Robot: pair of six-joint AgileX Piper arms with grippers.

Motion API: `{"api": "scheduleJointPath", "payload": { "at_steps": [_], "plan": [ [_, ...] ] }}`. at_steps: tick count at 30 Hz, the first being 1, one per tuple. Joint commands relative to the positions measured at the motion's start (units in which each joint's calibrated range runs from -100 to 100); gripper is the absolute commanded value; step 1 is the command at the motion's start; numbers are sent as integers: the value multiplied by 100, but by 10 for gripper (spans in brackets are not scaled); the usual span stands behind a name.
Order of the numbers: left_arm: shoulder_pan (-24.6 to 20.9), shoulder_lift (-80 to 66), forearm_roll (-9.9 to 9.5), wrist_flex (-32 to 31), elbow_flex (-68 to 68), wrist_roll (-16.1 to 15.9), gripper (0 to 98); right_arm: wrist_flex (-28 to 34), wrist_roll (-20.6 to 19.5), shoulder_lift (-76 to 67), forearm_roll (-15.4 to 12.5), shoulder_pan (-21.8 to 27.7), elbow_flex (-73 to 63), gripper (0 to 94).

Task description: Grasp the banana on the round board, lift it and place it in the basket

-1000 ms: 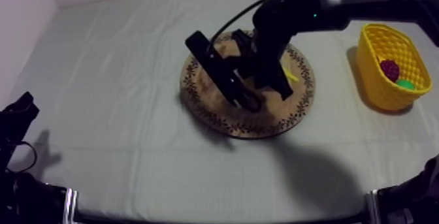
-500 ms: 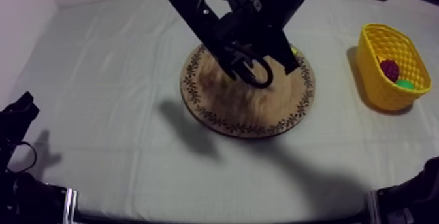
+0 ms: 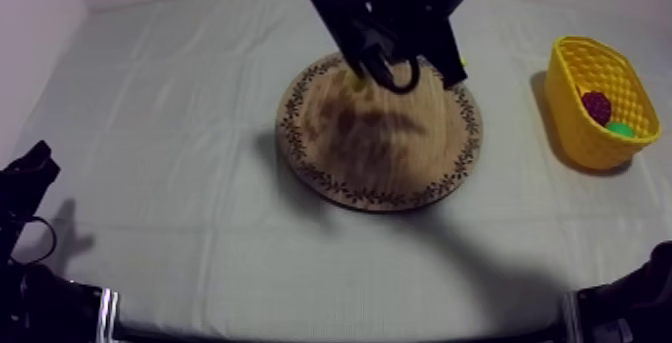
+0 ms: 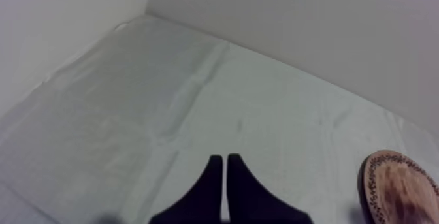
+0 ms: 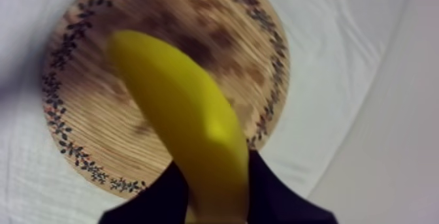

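Cloth, grey-white and creased, covers the desk [image 3: 180,117]. Well left of the round wooden board [image 3: 380,157], the left jaws lie pressed together in a narrow black wedge. The board shows mottled grain and a leafy rim. Above its far side the right jaws pinch the smooth, curved yellow banana [image 5: 189,122]. Right of the board stands the latticed yellow basket [image 3: 575,127], with a small red fruit [image 3: 597,105] inside.
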Motion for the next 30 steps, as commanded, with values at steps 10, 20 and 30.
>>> {"api": "scheduleJointPath", "payload": {
  "at_steps": [10,20,30],
  "plan": [
    [-2,2,-1,-1,3,1,1,539,-1211,-143,-30,742,-382,140],
    [-2,2,-1,-1,3,1,1,1165,-2238,-515,-77,1344,-217,146],
    [-2,2,-1,-1,3,1,1,1669,-2675,-748,-318,2450,-194,153]
  ]
}}
